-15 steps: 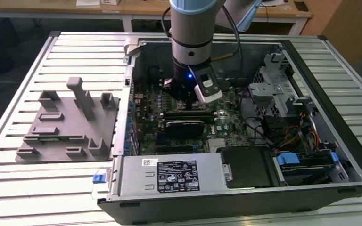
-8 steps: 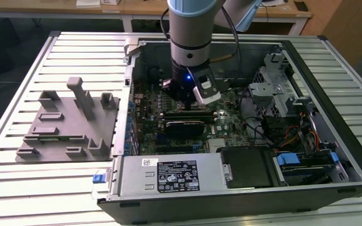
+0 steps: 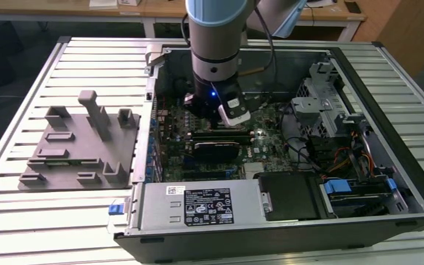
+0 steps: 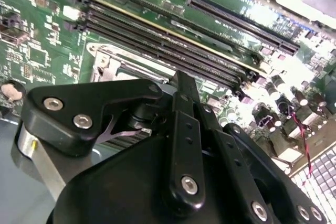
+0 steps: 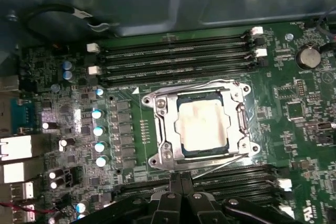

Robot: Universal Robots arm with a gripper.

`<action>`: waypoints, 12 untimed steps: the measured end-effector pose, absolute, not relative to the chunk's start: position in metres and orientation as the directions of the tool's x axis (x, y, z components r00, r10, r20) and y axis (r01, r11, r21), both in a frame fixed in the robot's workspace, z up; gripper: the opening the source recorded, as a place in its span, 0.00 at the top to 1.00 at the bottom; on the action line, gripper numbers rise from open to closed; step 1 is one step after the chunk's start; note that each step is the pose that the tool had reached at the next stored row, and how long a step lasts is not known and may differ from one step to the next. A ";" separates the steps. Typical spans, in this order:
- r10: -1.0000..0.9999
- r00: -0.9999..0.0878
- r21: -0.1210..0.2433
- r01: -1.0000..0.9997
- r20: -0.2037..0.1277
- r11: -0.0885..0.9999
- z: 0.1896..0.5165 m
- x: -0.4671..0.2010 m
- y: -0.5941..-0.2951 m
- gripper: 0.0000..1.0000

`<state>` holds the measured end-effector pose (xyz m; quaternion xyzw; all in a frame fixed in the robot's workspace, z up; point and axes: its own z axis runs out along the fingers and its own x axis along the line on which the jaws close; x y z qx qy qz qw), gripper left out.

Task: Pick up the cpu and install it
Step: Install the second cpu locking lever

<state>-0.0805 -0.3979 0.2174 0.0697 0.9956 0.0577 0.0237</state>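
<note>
My black jaws (image 5: 181, 199) meeting closed, gripping nothing, tips in full view. Silvery square cpu (image 5: 201, 125) sitting in metal socket frame (image 5: 163, 124) on green motherboard (image 5: 304, 114). My arm (image 3: 213, 61) reaching straight down into open computer case (image 3: 388, 165).

The arm (image 3: 216, 38) is a thick silver-grey tube with a pale blue joint cap, a lit blue dot, and a black claw (image 4: 181, 129) whose links carry silver screws.

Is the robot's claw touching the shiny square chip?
Apart. In the first wrist view the chip sits in its metal frame, and the frame's edge shows between it and the gripper.
</note>
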 end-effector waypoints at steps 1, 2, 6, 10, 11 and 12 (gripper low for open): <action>0.142 -0.989 0.120 0.136 -0.039 0.983 0.217 -0.081 -0.399 0.89; 0.142 -0.989 0.122 0.136 -0.039 0.983 0.216 -0.081 -0.400 0.89; 0.142 -0.989 0.138 0.136 -0.036 0.981 0.214 -0.082 -0.404 0.89; 0.143 -0.989 0.163 0.136 -0.032 0.977 0.212 -0.085 -0.408 0.89; 0.143 -0.989 0.170 0.136 -0.032 0.976 0.211 -0.086 -0.409 0.89; 0.144 -0.989 0.176 0.136 -0.031 0.975 0.211 -0.087 -0.409 0.89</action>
